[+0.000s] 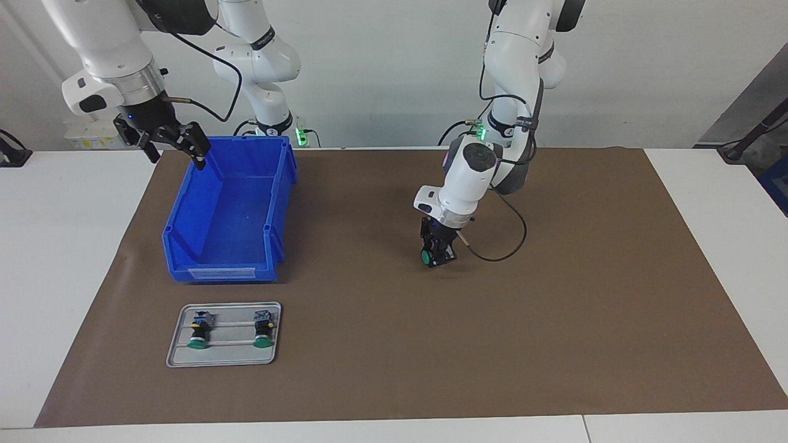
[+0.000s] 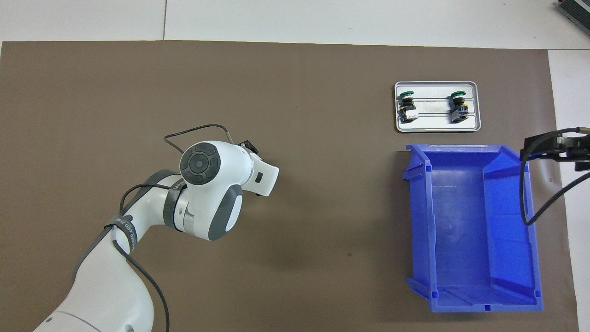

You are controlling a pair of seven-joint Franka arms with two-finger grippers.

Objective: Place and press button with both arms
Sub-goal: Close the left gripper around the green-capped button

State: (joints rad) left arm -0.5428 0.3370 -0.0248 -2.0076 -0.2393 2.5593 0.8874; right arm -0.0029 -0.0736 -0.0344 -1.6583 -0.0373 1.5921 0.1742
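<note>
left claw (image 1: 438, 253): clamped on small green-capped push-button switch (image 1: 426, 256), low over brown mat (image 1: 554, 307) mid-surface | right claw (image 1: 172, 143): fingers spread, holding nothing, above blue plastic bin (image 1: 228, 246) rim

Even, diffuse illumination from above; we find both views bright and without strong glare. We note soft shadows only: a faint patch on the brown mat (image 1: 394, 344) under the left arm (image 1: 468, 178), a second dim smudge on the mat in the overhead view toward the robots' edge, and a narrow dark band along the blue bin (image 1: 231, 212) on its side toward the left arm's end. The metal tray (image 1: 225, 335) reflects light mildly. Focus is sharp at the centre of the worktop; small parts on the tray resolve well. We see slight bowing of the mat's edges near the worktop corners.
</note>
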